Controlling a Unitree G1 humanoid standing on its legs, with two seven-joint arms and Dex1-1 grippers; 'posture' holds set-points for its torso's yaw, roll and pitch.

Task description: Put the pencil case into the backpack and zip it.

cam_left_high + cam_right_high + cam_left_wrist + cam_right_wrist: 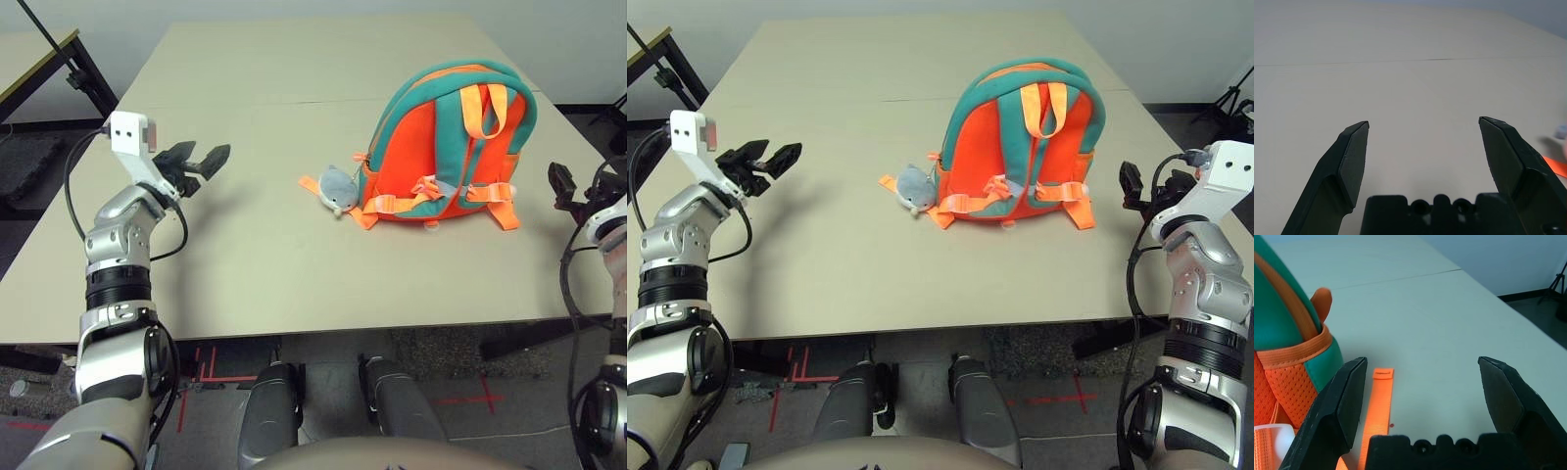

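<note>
The left tool is hovering over the smooth beige tabletop, its black wedge-shaped fingers gaping wide and gripping nothing. Well to its right, the plush grey fish is lying against the padded orange-and-teal backpack. Just beyond, the right tool is also spreading wide, empty, near a flat woven strap.

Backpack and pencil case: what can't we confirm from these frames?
- Pencil case: in no view; whether it is inside the backpack cannot be told.
- Zipper: the backpack shows its strap side to the head camera, so the zip's state is hidden.
- Right wrist view: only a corner of the backpack and one strap end; the rest is cut off.
- Left wrist view: only bare table between the open left gripper fingers; the plush fish is cropped at the edge.
</note>
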